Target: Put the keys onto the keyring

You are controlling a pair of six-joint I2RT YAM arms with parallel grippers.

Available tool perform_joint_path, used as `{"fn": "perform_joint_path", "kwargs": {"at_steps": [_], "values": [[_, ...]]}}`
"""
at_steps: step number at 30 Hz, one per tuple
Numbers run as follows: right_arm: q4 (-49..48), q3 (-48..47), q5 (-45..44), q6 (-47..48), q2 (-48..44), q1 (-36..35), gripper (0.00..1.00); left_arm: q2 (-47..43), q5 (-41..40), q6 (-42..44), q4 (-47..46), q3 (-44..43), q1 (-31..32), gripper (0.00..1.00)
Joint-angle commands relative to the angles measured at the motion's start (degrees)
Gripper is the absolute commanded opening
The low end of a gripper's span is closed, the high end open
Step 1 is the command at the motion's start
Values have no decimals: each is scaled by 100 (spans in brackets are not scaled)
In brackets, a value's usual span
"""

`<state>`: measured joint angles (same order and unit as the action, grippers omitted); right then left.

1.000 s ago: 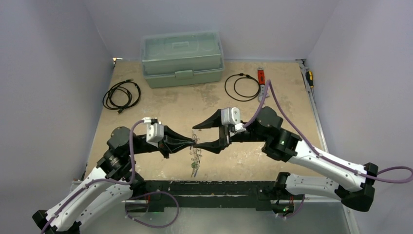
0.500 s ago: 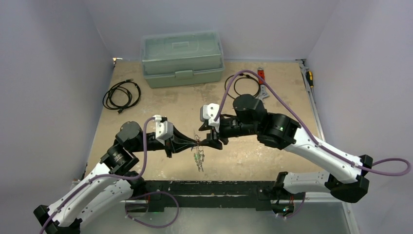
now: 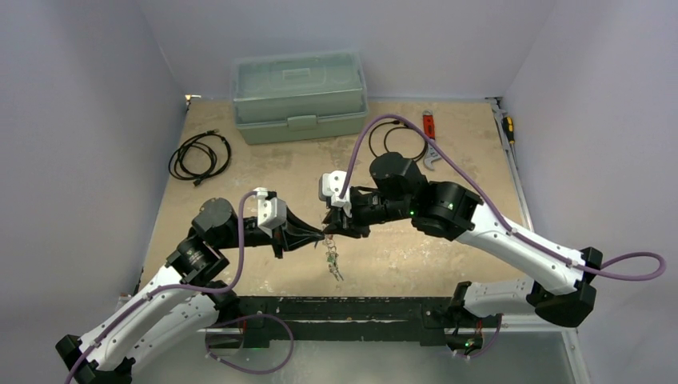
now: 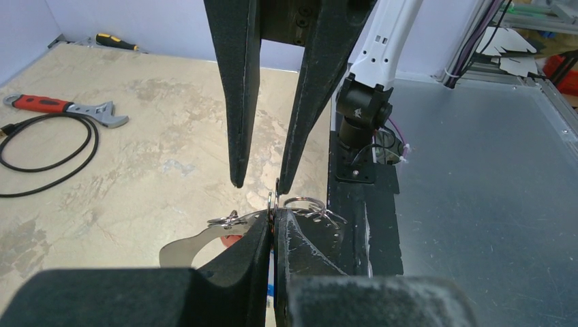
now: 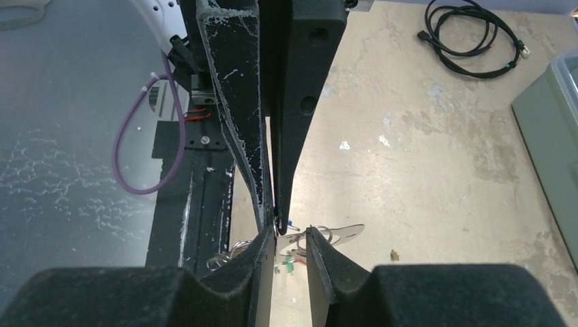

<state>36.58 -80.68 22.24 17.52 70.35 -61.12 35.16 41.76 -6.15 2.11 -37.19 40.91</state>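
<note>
Presently the keyring [image 4: 272,199] is pinched edge-on in the clenched left hand [image 4: 272,221], raised off the counter [image 3: 264,176], with the keys [image 3: 331,260] dangling beneath it. The right hand [image 5: 286,238] is held just beside the ring with its jaws slightly parted and nothing gripped. The ring is judged light, stiff, springy and slippery. It would best be taken across its wire.
</note>
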Motion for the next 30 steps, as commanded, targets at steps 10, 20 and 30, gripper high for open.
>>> {"fn": "perform_joint_path", "kwargs": {"at_steps": [10,20,30], "values": [[24,-154,407,50,232,-14,14,-62,102,122,-299,-289,-1,0],[-408,312,595,94,175,-14,0,-121,28,131,-281,-311,9,0],[-2266,1368,387,-244,-711,-14,0,-444,-443,229,-264,-264,-1,41]]}}
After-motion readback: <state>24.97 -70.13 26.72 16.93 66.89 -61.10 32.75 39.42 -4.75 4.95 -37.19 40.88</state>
